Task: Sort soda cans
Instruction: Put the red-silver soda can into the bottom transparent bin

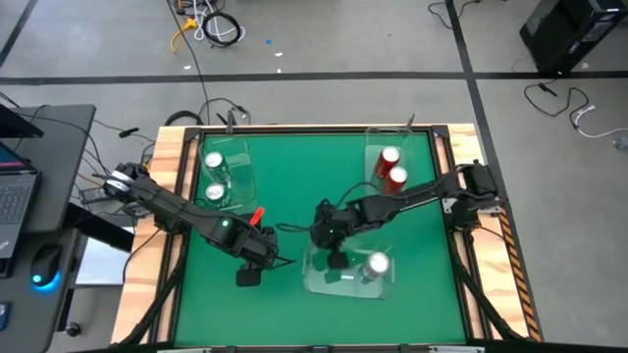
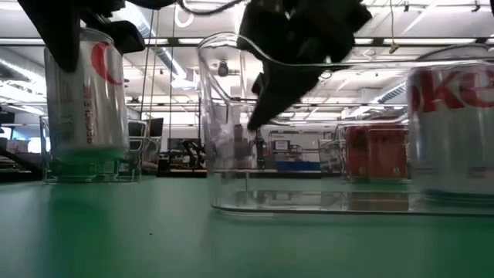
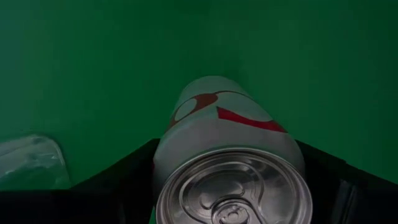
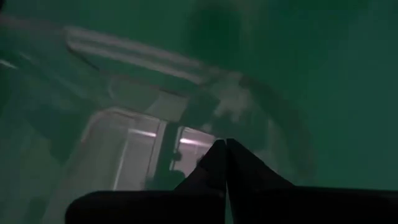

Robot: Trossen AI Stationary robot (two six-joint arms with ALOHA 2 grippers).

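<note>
A: How many cans, counted?
B: Two silver cans (image 1: 214, 176) in the far-left tray (image 1: 238, 149), two red cans (image 1: 392, 169) in the far-right tray (image 1: 376, 139), one silver can (image 1: 376, 264) in the near tray (image 1: 316, 282).
A: The sixth?
B: Another silver can (image 3: 231, 163) sits gripped between the left tool's (image 1: 249, 272) spread fingers, above the green bench (image 1: 294, 176).
A: The right tool (image 4: 225, 149)?
B: Fingers pressed together, empty, over the near tray.

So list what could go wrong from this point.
1. The left end effector grips the silver soda can only near its top rim; it might tilt or slip in transit.
2. The shut right end effector hangs over the near clear plastic tray, where the left arm probably needs room, so the arms could collide.
3. That tray looks light; a bump could shift it.
</note>
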